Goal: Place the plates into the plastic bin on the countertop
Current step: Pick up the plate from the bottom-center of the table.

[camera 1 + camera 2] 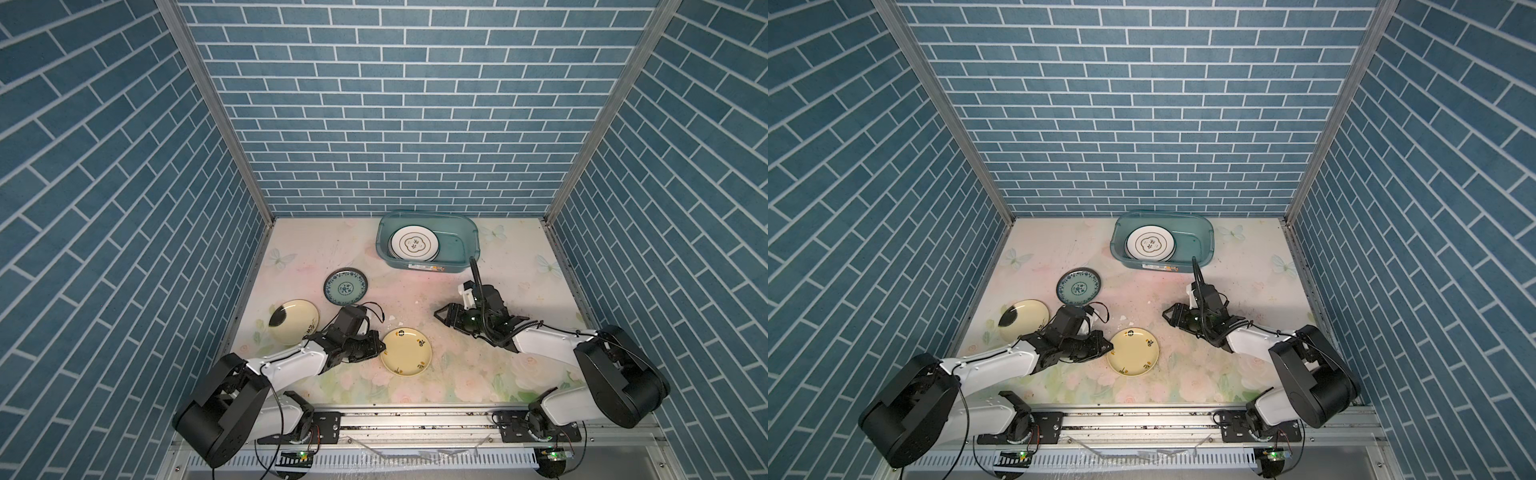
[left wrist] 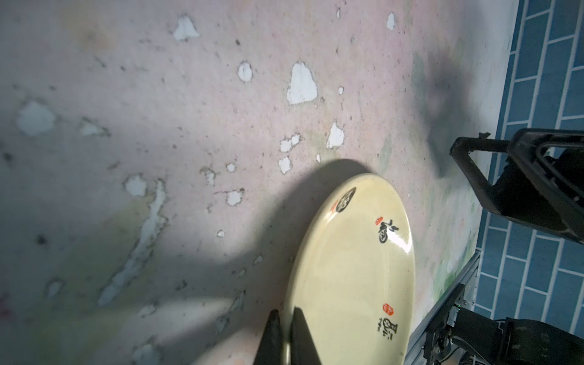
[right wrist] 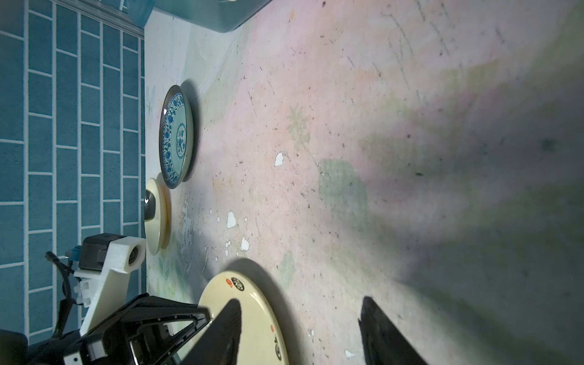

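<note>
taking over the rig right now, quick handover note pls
The left gripper is shut on the yellow plate, fingers pinching its rim.
The right gripper is open and empty over the countertop.
Done: a stack sits in the bin, with the white plate on top.
To do: the yellow plate, teal plate and cream plate are still outside the bin.

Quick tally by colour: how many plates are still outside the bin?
pale yellow plate: 1
cream plate with black blotch: 1
teal floral plate: 1
Total outside the plastic bin: 3
Inside it a white plate lies on top; those beneath cannot be counted.
</note>
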Controlling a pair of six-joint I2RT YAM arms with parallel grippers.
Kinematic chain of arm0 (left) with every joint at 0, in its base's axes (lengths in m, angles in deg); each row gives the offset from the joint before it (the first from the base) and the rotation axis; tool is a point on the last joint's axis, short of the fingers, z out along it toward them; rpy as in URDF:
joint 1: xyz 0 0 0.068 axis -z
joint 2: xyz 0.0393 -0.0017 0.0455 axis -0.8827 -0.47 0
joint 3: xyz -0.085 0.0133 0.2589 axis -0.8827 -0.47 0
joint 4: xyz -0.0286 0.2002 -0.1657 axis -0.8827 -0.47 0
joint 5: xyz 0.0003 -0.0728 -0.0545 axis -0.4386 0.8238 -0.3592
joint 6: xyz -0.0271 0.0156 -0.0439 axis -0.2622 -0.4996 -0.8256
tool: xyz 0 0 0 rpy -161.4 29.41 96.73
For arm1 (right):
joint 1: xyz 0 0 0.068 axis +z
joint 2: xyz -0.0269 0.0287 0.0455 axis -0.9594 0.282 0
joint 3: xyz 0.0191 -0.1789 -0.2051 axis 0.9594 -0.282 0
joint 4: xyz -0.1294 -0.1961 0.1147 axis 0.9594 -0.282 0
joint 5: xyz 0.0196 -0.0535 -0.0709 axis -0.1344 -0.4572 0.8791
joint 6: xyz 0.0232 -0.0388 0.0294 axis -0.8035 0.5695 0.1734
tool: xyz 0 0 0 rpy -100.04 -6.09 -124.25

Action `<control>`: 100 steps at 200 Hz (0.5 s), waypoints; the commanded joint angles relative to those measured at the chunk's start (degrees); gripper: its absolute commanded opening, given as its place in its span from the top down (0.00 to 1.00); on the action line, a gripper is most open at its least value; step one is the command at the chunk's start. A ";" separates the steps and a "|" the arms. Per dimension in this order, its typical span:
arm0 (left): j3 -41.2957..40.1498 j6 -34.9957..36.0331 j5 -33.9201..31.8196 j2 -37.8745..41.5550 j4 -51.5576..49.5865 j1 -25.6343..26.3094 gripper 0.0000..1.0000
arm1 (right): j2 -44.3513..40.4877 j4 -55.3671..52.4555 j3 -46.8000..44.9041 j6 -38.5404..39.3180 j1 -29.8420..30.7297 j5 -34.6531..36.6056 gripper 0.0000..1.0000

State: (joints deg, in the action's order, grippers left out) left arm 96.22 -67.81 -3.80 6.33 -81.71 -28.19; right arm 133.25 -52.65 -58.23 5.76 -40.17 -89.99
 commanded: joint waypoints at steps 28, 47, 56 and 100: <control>1.80 -1.28 -2.38 -0.48 -4.22 0.15 1.00 | -1.59 1.87 -0.31 -2.26 0.29 -1.44 0.39; 2.73 -1.66 -2.34 -0.58 -3.96 0.15 1.00 | -2.11 2.00 -0.38 -2.26 0.29 -1.31 0.39; 3.33 -1.84 -2.35 -0.59 -3.96 0.17 1.00 | -2.34 1.93 -0.38 -2.26 0.28 -1.10 0.39; 6.29 -2.42 -1.31 -0.21 -4.22 0.15 1.00 | -1.28 3.35 2.03 -1.65 0.27 -0.28 0.39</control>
State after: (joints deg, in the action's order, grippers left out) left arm 99.69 -69.84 -5.05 5.93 -84.73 -28.19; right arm 131.98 -51.01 -58.18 5.34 -40.12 -90.60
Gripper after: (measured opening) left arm 0.087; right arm 0.609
